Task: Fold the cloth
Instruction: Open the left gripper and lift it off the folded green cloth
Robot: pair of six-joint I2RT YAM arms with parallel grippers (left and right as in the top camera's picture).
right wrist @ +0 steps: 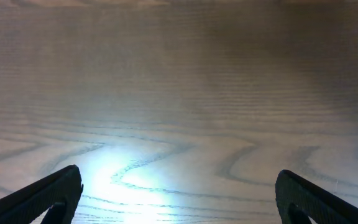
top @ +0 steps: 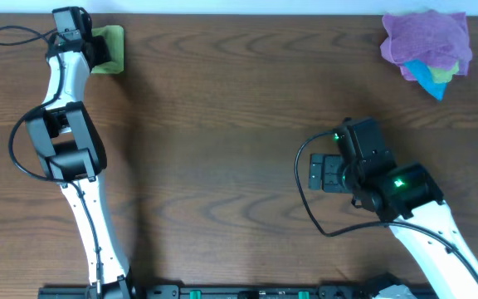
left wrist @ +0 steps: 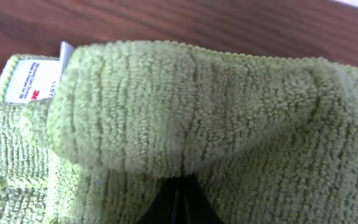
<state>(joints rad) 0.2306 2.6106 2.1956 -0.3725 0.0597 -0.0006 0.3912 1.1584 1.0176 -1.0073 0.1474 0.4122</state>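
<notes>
The cloth (top: 113,43) is lime-green and lies at the table's far left corner, partly hidden under my left arm. In the left wrist view the cloth (left wrist: 185,106) fills the frame, one layer bulging up in a rounded fold over a flatter layer, with its white tag (left wrist: 33,81) at the upper left. My left gripper (left wrist: 180,182) is shut, and the raised fold comes straight out of its tips. My right gripper (top: 315,173) hovers over bare wood at the right of centre, far from the cloth. Its fingers (right wrist: 48,198) stand wide open with nothing between them.
A heap of purple, blue and yellow-green cloths (top: 426,41) sits at the far right corner. A black cable (top: 15,35) loops by the left arm's wrist. The dark wooden table (top: 222,124) runs between the two arms.
</notes>
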